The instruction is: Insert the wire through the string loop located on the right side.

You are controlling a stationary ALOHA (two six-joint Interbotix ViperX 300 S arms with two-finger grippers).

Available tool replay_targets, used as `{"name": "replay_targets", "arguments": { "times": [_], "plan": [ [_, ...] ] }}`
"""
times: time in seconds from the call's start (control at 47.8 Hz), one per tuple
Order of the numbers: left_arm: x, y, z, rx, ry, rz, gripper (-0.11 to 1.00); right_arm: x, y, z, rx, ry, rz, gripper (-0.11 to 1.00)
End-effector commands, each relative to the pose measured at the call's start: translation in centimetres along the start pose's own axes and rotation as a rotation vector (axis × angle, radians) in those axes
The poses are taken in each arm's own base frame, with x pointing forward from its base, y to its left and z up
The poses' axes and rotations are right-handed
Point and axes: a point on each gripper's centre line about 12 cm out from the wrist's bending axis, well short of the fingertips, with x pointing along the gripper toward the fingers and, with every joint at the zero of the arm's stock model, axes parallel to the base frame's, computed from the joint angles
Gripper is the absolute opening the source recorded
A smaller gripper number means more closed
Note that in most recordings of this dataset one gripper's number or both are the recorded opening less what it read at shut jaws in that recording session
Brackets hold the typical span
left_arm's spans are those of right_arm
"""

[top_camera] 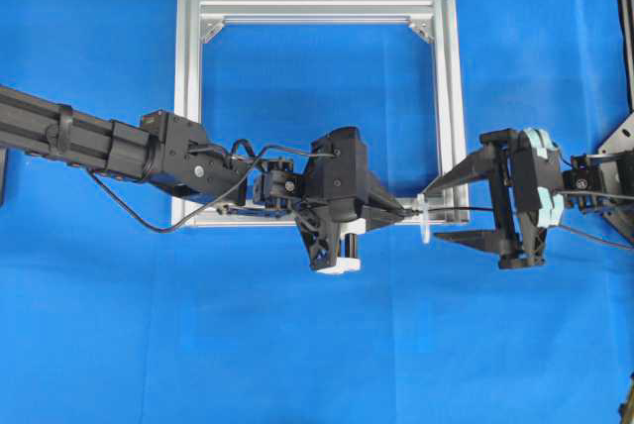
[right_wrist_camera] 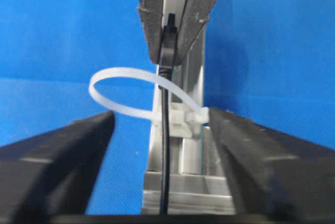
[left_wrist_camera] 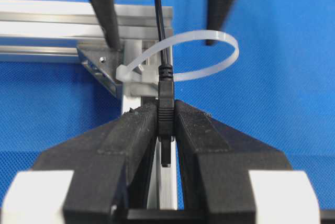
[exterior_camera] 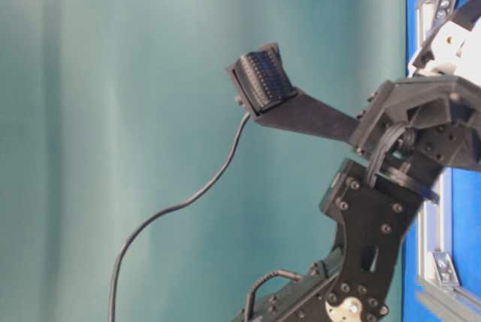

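Left wrist view: the left claw pinches the wire by its stiff plug, the limp cable passing through the string loop; the right claw stands open, empty.

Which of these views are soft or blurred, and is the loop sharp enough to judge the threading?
Left wrist view: translucent white string loop and thin black wire's plug crisp, the far fingers slightly blurred. Right wrist view: softer overall, near fingers blurred, loop still legible. Overhead: evenly lit, loop tiny. Table-level view: hazy, turned sideways, loop not visible.
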Motion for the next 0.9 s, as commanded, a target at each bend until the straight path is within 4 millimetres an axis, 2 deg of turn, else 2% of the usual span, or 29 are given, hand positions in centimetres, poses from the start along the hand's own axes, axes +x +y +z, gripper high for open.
{"name": "replay_targets", "arguments": {
  "times": [0.0, 0.063, 0.105, 0.293, 0.46, 0.753, 0.878],
  "plan": [
    [-0.4, -0.1, 1.9, 0.001, -0.047, -0.004, 0.08, 0.2, 0.2, 0.7, 0.003, -0.024, 0.004, 0.8],
    [-0.4, -0.1, 1.9, 0.003, -0.047, -0.004, 0.08, 0.2, 0.2, 0.7, 0.003, -0.024, 0.004, 0.94],
    [-0.3, -0.1, 1.9, 0.003, -0.049, -0.004, 0.08, 0.2, 0.2, 0.7, 0.003, -0.024, 0.004, 0.97],
    [-0.8, -0.1, 2.1, 0.004, -0.05, -0.005, 0.08, 0.2, 0.2, 0.7, 0.003, -0.024, 0.005, 0.97],
    [-2.5, -0.1, 2.2, 0.006, -0.049, -0.004, 0.08, 0.2, 0.2, 0.7, 0.003, -0.024, 0.004, 0.97],
    [-8.2, 0.2, 1.1, 0.004, -0.02, 0.0, 0.08, 0.2, 0.2, 0.6, -0.001, -0.021, 0.004, 0.97],
    [-11.1, 0.4, -0.3, 0.0, -0.003, 0.003, 0.08, 0.2, 0.2, 0.6, -0.002, -0.018, 0.005, 0.97]
  ]
}}
